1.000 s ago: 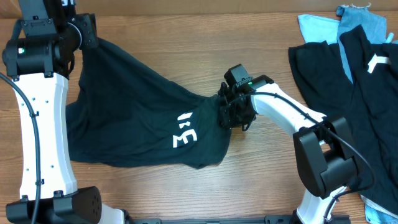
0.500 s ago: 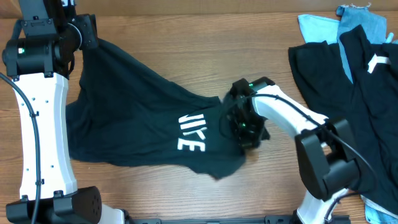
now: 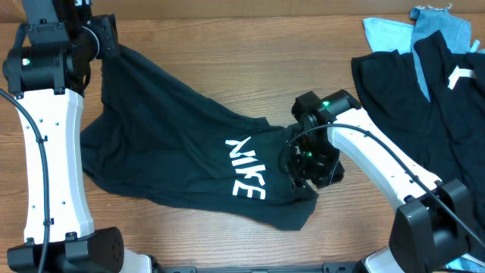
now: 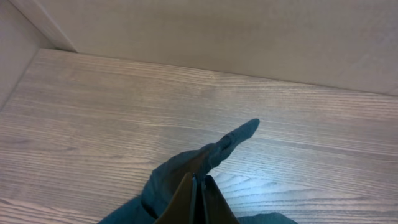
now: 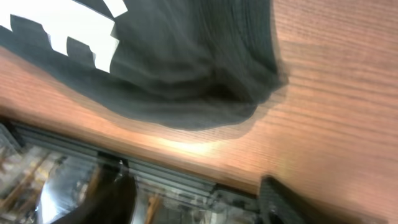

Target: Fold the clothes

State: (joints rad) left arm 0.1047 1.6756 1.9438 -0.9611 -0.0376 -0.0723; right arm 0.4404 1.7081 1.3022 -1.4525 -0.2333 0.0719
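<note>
A black T-shirt (image 3: 174, 144) with white NIKE lettering (image 3: 248, 168) lies stretched across the table from the far left to the middle front. My left gripper (image 3: 106, 42) is shut on its far left corner and holds that corner up; in the left wrist view the closed fingers (image 4: 198, 186) pinch a fold of the dark cloth (image 4: 217, 149). My right gripper (image 3: 309, 165) hovers at the shirt's right end. In the right wrist view its fingers (image 5: 196, 196) stand apart with nothing between them, and the bunched black cloth (image 5: 186, 74) lies just beyond them.
A heap of more black garments (image 3: 409, 98) and light blue pieces (image 3: 394, 30) covers the table's right side. The table's front edge with a metal rail (image 5: 174, 177) shows just under my right gripper. A wall (image 4: 249, 31) runs behind the left corner.
My right gripper pulled the shirt's right end toward the front right, spreading the cloth until the NIKE lettering showed, then opened and let go. The left gripper has kept still.
</note>
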